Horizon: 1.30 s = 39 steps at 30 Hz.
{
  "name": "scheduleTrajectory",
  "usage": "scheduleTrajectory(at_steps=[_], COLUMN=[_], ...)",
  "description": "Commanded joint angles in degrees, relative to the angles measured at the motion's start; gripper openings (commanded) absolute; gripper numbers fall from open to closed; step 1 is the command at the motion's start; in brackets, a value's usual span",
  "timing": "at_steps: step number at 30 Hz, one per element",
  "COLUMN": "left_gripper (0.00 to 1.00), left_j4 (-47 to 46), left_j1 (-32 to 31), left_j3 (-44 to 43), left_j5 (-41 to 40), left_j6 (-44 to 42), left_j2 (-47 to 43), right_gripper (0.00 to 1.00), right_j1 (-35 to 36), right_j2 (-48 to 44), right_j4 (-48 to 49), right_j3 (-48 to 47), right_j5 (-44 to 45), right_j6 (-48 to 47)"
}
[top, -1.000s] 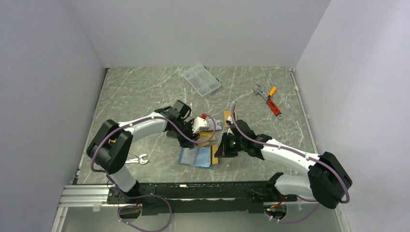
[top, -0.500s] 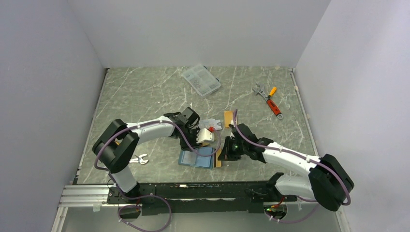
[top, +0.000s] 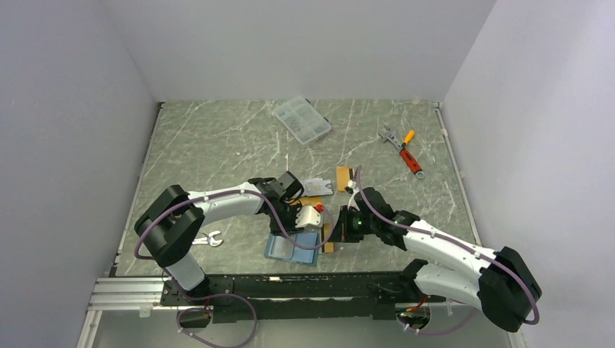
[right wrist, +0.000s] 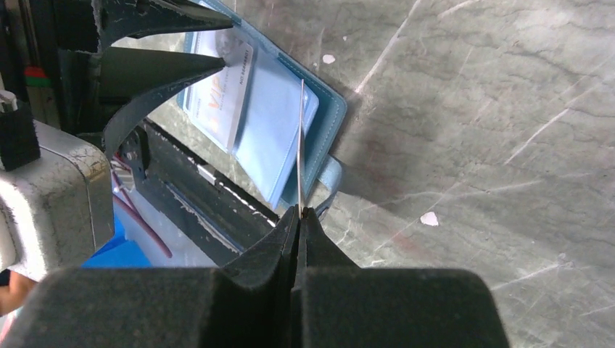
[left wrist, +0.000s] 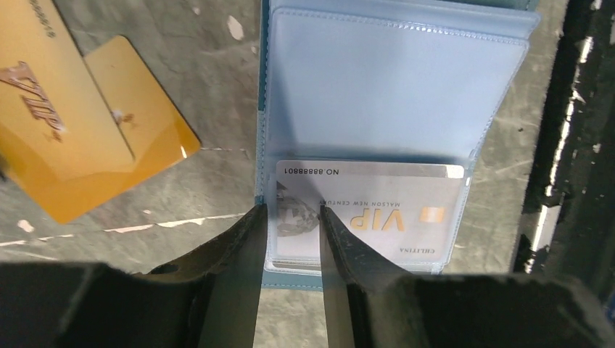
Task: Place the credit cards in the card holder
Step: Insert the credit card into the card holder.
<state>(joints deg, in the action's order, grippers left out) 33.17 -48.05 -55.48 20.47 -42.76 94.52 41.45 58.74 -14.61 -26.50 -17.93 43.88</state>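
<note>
The teal card holder [top: 293, 247] [left wrist: 395, 87] [right wrist: 290, 123] lies open near the table's front edge. A silver-grey credit card [left wrist: 377, 217] sits in its clear pocket. My left gripper [left wrist: 291, 212] [top: 307, 220] hovers low over the pocket's back end, jaws a narrow gap apart, with nothing gripped. My right gripper [right wrist: 300, 212] [top: 341, 229] is shut on an orange-gold card [right wrist: 301, 138] [top: 328, 236], held on edge just beside the holder's right side. Two more orange-gold cards [left wrist: 51, 138] [left wrist: 141, 109] lie overlapped on the table behind the holder. Another orange card [top: 344, 177] and a silver card [top: 318, 187] lie farther back.
A clear compartment box [top: 302, 120] sits at the back. An adjustable wrench [top: 389, 135] and orange-handled tools [top: 408, 154] lie at the back right. A small spanner [top: 207, 238] rests by the left arm. The black rail [top: 290, 284] [left wrist: 573, 145] runs just beyond the holder's near edge.
My left gripper has come toward the front edge and down over the open holder, its jaws narrowing. My right gripper has shifted slightly nearer with its card.
</note>
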Motion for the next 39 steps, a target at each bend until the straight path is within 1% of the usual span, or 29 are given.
scheduleTrajectory(at_steps=[1, 6, 9, 14, 19, 21, 26, 29, 32, 39], left_gripper=[0.37, 0.36, 0.38, 0.40, 0.44, 0.45, 0.46, 0.45, 0.44, 0.42], left_j4=[6.58, 7.00, 7.19, 8.77, 11.37, 11.55, 10.23, 8.35, 6.17, 3.29], left_j1=[-0.46, -0.41, -0.42, 0.41, 3.58, 4.75, 5.73, 5.76, 5.75, 5.77], left_j3=[1.37, 0.16, -0.40, -2.14, -5.60, -5.67, -1.42, 2.96, 5.59, 8.29], left_j5=[-0.72, -2.47, -2.14, -0.04, 2.57, 3.01, 2.40, 0.84, -0.76, -2.73], left_j6=[2.01, 5.80, 7.04, 6.32, 5.67, 4.98, 1.10, -1.76, -3.76, -4.40], left_j2=[-0.93, -1.68, -1.91, -3.09, -4.49, -5.12, -6.81, -8.43, -9.22, -8.45], right_gripper=[0.00, 0.00, 0.00, 0.00, 0.00, 0.00, 0.00, 0.00, 0.00, 0.00], right_j1=[0.20, 0.29, 0.32, 0.35, 0.35, 0.33, 0.30, 0.25, 0.31, 0.31], right_j2=[1.14, 3.00, 3.49, 5.06, 8.56, 9.75, 12.08, 12.73, 13.48, 14.54], right_j4=[1.21, 4.60, 5.71, 5.23, 6.45, 6.63, 6.44, 6.52, 6.47, 5.99], right_j3=[-0.79, 0.64, 1.19, 0.81, 1.12, 1.07, 0.33, 0.17, -0.07, -1.16], right_j5=[-3.91, -9.91, -12.60, -13.84, -15.21, -15.47, -15.42, -15.55, -15.73, -16.53], right_j6=[-1.38, -1.55, -1.89, -2.52, -2.34, -2.55, -3.08, -2.96, -3.00, -3.25])
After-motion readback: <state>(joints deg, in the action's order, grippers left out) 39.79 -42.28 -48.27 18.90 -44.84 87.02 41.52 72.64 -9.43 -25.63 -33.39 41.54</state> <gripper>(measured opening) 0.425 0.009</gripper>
